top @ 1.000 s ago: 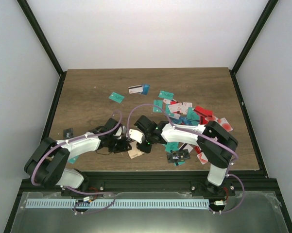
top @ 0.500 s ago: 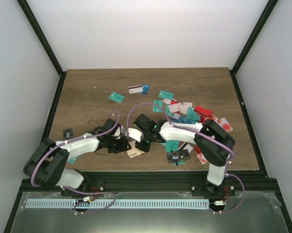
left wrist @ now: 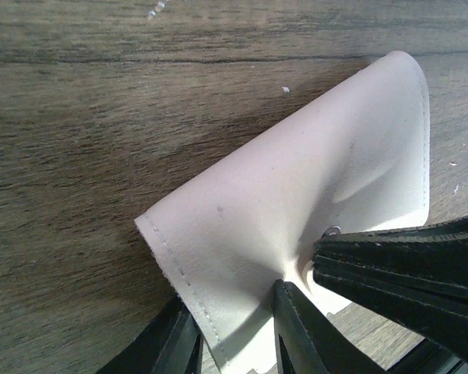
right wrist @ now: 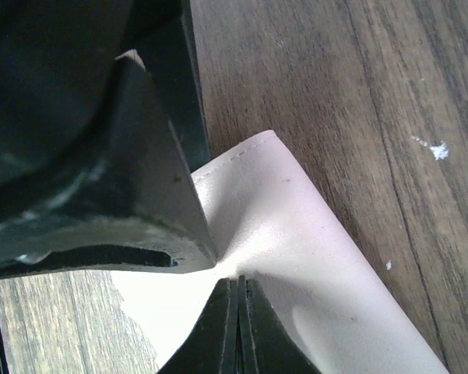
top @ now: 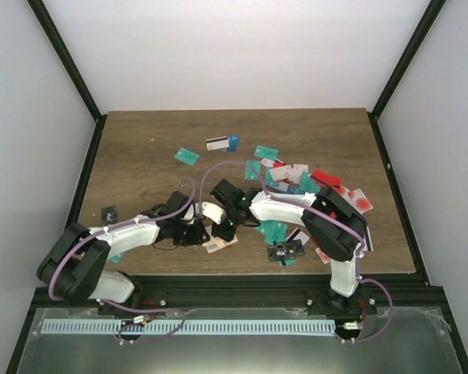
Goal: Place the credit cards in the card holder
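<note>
— Where is the card holder (top: 210,209)?

— On the table (top: 140,140), close to the near edge and a little left of its middle, between the tips of the two arms. One pale flap stands up off the wood, and a tan part lies flat just nearer the edge.

— Who has hold of it?

— Only the right arm. The left pincer (left wrist: 230,319) is still part open around the stitched edge of the flap. In its own wrist view the leather runs in between its two fingers. The right pincer (right wrist: 238,312) is pressed together on the same flap from the other side, and the leather puckers where it bites.

— How close are the two?

— Nearly touching. Seen from the left wrist, the right one's ribbed finger sits just beside a small metal stud (left wrist: 332,230) on the flap.

— And the credit cards (top: 296,183)?

— Most lie in a loose, overlapping heap on the right half of the table, with teal, red, white and blue mixed together, reaching toward the right edge. A few lie apart. There is a teal card (top: 186,156) toward the far edge, a white striped card (top: 216,143) further back with a blue card (top: 233,142) touching it, and a black card (top: 109,213) near the left edge.

— Is any card inside the holder?

— I cannot tell. The wrist views show its outer leather and the wood around it.
</note>
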Controlling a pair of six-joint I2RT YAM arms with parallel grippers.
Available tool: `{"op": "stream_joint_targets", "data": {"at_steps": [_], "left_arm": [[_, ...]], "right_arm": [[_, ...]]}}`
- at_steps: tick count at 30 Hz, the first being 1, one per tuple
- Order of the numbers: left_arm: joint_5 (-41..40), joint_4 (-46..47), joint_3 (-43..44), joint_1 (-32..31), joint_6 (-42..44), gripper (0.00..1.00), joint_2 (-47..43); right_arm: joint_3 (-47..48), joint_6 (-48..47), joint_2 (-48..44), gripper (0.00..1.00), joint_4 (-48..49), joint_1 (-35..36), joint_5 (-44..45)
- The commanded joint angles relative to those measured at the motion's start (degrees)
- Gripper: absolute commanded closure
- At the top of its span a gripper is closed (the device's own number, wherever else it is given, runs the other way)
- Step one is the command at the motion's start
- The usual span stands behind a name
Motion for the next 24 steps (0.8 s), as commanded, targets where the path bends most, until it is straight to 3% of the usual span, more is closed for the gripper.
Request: {"op": "stream_joint_targets", "data": {"at_steps": [1, 9, 17, 24], "left_arm": [[4.0, -1.5, -2.0, -2.2, 0.5, 0.72, 0.5], [3.5, -8.3, 2.0, -2.1, -1.7, 0.52, -5.9], [-2.4, -12.8, 8.3, -0.7, -1.2, 0.55, -2.8], [-3.6, -13.0, 10.8, 1.1, 0.7, 0.63, 3.5]], "right_arm": [[-1.7, 2.0, 1.0, 0.99, -1.6, -0.5, 4.8], [-7.0, 4.1, -8.9, 0.99, -0.4, -0.5, 4.2], [-9.1, 4.2, -11.9, 0.99, 0.2, -0.5, 3.9], [-6.8, 3.7, -9.6, 0.99, 1.5, -0.5, 3.8]]}}
